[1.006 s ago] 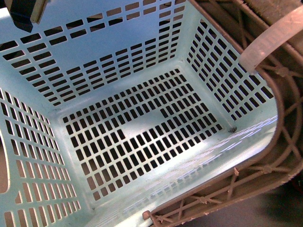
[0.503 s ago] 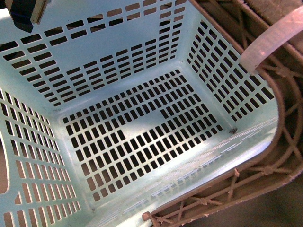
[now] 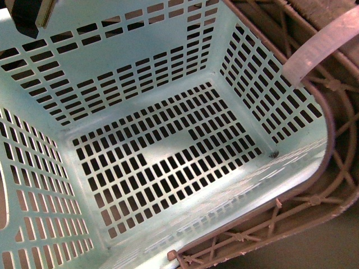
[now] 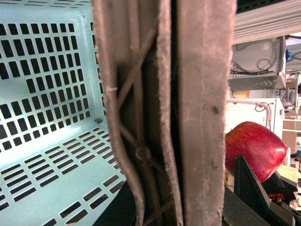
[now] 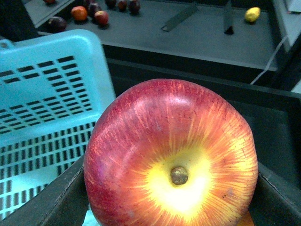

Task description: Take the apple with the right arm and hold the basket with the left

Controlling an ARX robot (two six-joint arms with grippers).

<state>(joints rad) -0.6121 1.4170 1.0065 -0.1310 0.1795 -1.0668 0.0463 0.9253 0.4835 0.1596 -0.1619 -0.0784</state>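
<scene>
The mint-green basket (image 3: 140,73) fills the front view, and its slotted floor holds nothing. Its brownish-grey folding handles (image 4: 202,117) run straight through the left wrist view, where my left gripper (image 4: 174,207) is shut on them, its fingers mostly hidden behind them. A white zip tie (image 3: 320,47) crosses the handle at the basket's right wall. The red apple (image 5: 171,155), yellow patch and stem dimple facing the camera, sits clamped in my right gripper (image 5: 171,197) between dark fingers (image 5: 56,202). The apple (image 4: 254,148) hangs just outside the basket (image 5: 47,94), beside the handles.
A dark table behind carries several small fruits (image 5: 80,13) at one far corner and a yellow fruit (image 5: 252,14) at the other. White equipment and cables (image 4: 256,61) stand beyond the apple. A dark block (image 3: 28,14) overhangs the basket's far left rim.
The basket has shifted very slightly in the front view. Nothing else there has visibly changed.
</scene>
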